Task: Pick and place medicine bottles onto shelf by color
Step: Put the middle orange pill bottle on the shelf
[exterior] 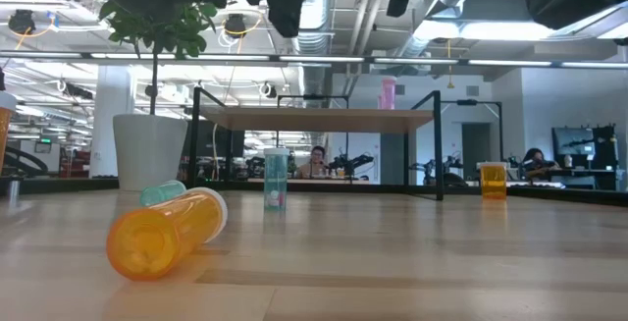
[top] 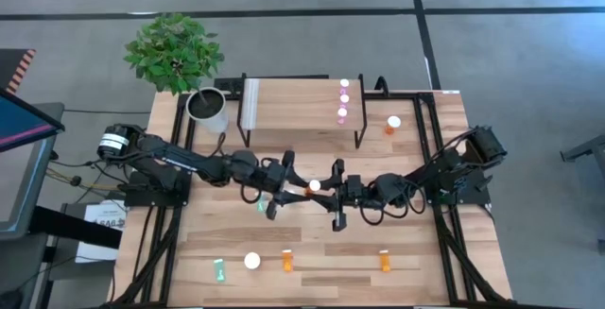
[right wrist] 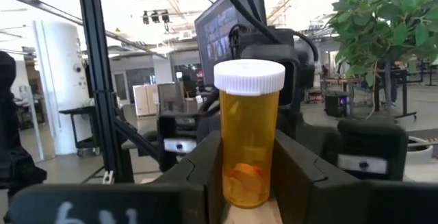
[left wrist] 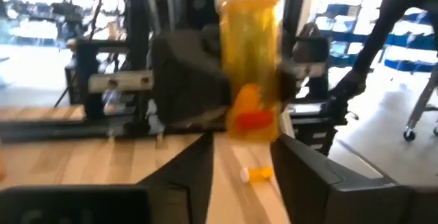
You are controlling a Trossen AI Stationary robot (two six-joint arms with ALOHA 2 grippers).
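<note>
I'm mid-handover at frame centre: the orange bottle (right wrist: pixel 248 135) stands upright between both arms. My right gripper (right wrist: pixel 248 172) is clamped on it; the left gripper (left wrist: pixel 241 157) brackets it, grip uncertain. Next, left releases, right carries to the shelf (top: pixel 295 104).

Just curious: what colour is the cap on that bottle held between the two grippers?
White cap on a translucent orange bottle; clearest in the right wrist view.
</note>
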